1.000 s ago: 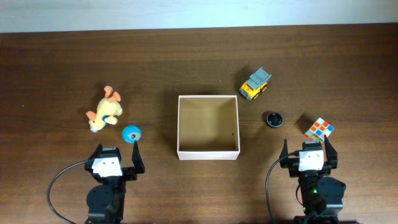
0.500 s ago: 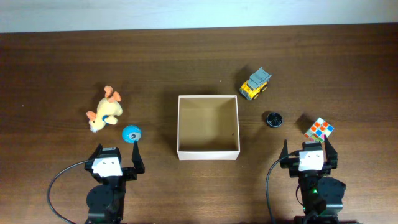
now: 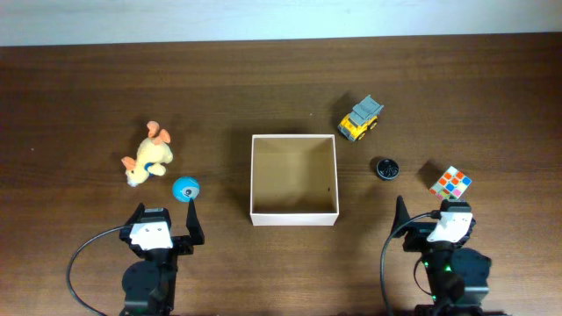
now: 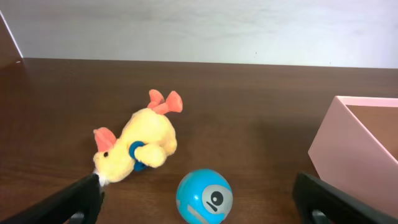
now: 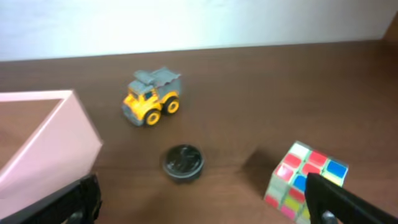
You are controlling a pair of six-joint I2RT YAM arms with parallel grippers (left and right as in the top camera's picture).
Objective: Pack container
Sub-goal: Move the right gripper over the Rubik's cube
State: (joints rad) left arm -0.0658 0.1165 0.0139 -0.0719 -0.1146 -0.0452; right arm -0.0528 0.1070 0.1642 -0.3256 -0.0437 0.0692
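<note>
The container [image 3: 294, 219], a shallow square box with white walls and a tan inside, stands empty at the table's middle. Its wall also shows in the left wrist view [image 4: 348, 146] and the right wrist view [image 5: 53, 140]. My left gripper [image 3: 164, 215] is open near the front edge. A blue ball [image 4: 204, 196] lies between and just ahead of its fingers, with a yellow plush duck [image 4: 134, 146] behind. My right gripper [image 3: 432, 215] is open, facing a black round cap [image 5: 183, 163] and a colour cube [image 5: 305, 180]. A yellow dump truck [image 5: 152, 96] stands farther back.
The dark wooden table [image 3: 281, 79] ends at a white wall along the far side. Black cables [image 3: 88, 254] loop beside each arm base at the front edge. The toys lie apart from each other on both sides of the box.
My right wrist has turned and shifted slightly to the right; its view is blurred. The left arm and all the toys are as before.
</note>
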